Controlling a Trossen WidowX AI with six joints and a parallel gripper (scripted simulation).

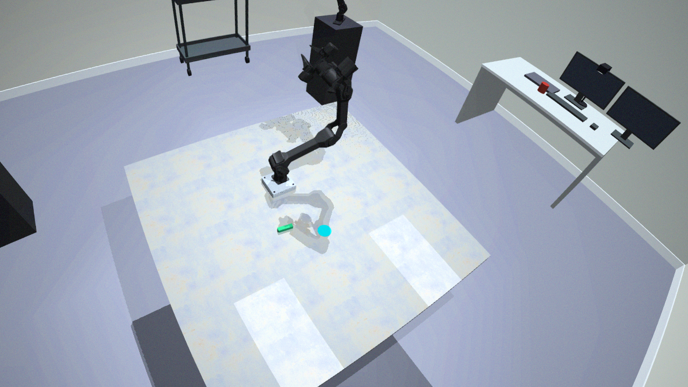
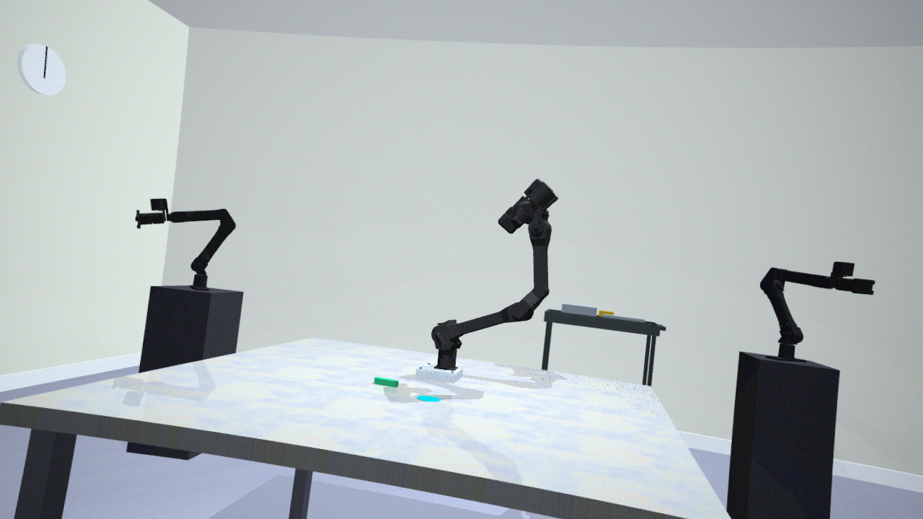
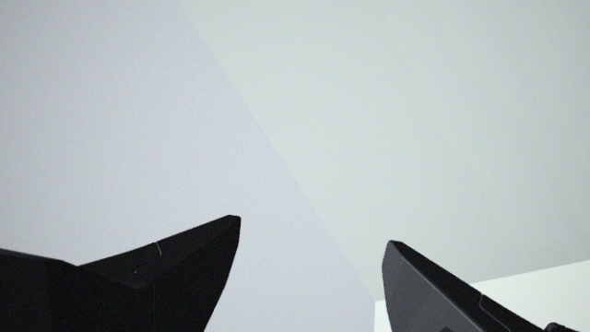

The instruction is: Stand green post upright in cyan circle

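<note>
Green post (image 1: 284, 228) (image 2: 386, 382): lying flat on the table (image 1: 216, 250) (image 2: 335, 422), just below the centre-left of the top view
Cyan circle (image 1: 324, 230) (image 2: 428, 398): near the post, to its right in the top view
Gripper (image 1: 307, 69) (image 3: 313, 231): parted fingers, nothing between them, raised high above the table, upper middle of the top view

My top view cuts the cart (image 1: 214, 58) off at its upper edge, so I lose its upper part. The far arm (image 1: 341, 10) runs out of that edge too, and the black block (image 1: 13, 212) is cropped at the left. The near part of the desk (image 1: 226, 250) (image 2: 309, 451) leaves both outside views at the bottom. In my wrist view, the hand (image 3: 312, 242) shows only its fingers' front parts; the rest falls outside.
</note>
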